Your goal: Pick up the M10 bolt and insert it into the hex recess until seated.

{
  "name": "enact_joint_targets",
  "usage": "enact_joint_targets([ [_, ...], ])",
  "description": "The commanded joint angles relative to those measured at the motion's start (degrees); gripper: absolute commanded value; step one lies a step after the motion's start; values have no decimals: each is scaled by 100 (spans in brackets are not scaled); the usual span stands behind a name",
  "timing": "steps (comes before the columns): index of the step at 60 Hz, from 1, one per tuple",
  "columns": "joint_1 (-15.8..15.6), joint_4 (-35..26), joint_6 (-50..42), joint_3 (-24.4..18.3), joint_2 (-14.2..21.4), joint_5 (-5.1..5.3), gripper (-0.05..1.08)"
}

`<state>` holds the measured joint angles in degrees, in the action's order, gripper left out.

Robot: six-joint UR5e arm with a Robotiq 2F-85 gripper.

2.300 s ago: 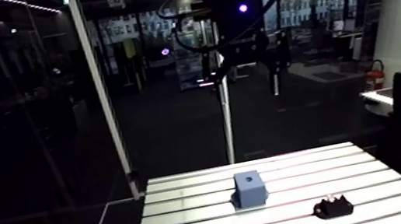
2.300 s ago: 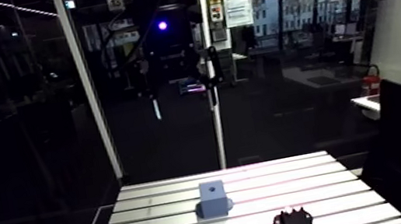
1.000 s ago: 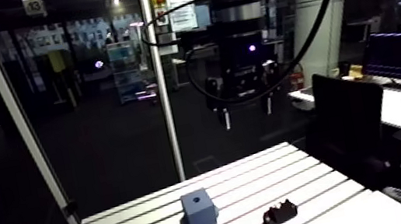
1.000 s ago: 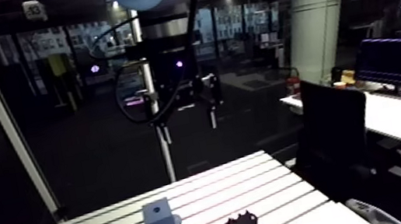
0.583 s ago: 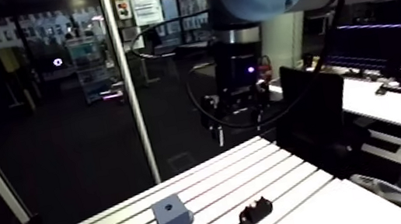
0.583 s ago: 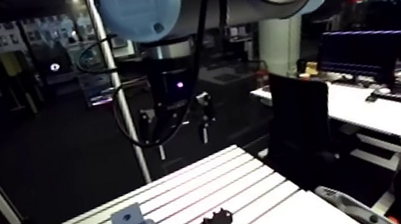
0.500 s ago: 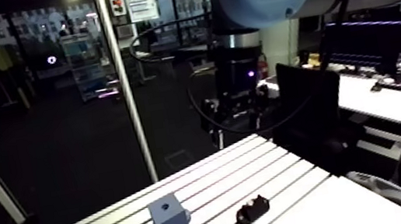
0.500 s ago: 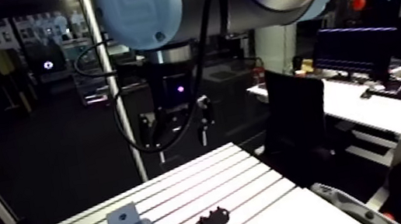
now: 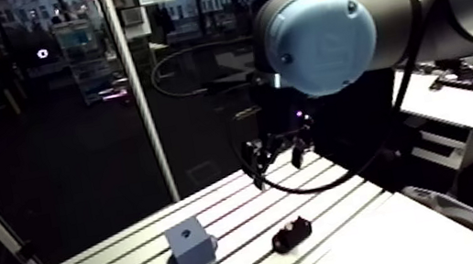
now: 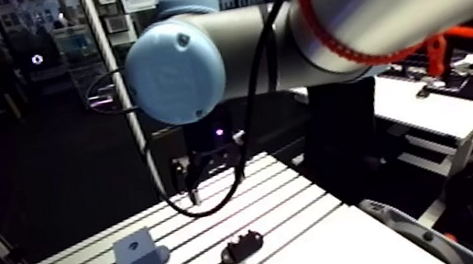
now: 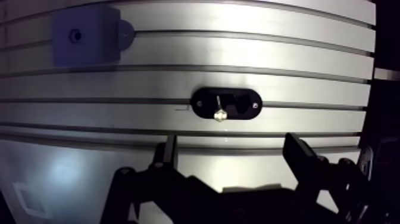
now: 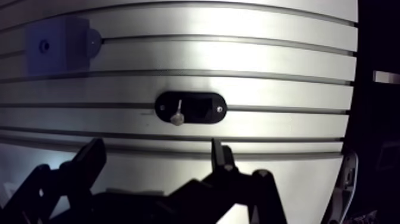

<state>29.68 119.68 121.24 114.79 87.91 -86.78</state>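
Pincer (image 11: 231,142) hangs above the worktop (image 11: 309,56), fingers spread wide and nothing between them. Straight ahead of it sits the M10 bolt (image 11: 219,109), resting in a black cradle (image 11: 238,104) on the slotted surface.

Here's the bit that matters: the bolt lies almost on the pincer's centre line, ahead of the gap and not yet under it. Its long axis runs toward and away from the pincer, crossing the slots. The brighter, broader end, the head by the look of it, is nearest the fingers. So the fingers stand either side of that axis, and closing would squeeze across the shank. No wrist turn looks needed, I reckon, just an advance over the cradle and a drop.

In the arm view the pincer sits well above and behind the cradle. The blue block (image 11: 80,37) with its recess (image 11: 75,36) is farther out, beyond the cradle and well off to one side. Whether that hole is hexagonal is too small to tell.
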Motion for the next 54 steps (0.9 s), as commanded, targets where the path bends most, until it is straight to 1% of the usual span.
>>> enact_joint_targets([
  [1, 3, 506, -85, 279, -49, -1, 8],
  [5, 3, 582, -103, 326, -74, -1, 12],
  [7, 3, 628, -112, 371, -133, -8, 17],
  [8, 3, 628, -112, 371, -133, -8, 17],
  [9, 3, 646, -121, 388, -160, -2, 19],
  [16, 3, 732, -122, 439, -215, -1, 24],
  [26, 3, 927, -122, 545, -301, -10, 38],
  [33, 11, 1052, -122, 640, -314, -10, 39],
  [41, 37, 1353, -122, 798, -331, -10, 44],
  [49, 97, 1455, -114, 871, -367, -2, 45],
  [54, 158, 1466, -113, 901, -382, -1, 47],
])
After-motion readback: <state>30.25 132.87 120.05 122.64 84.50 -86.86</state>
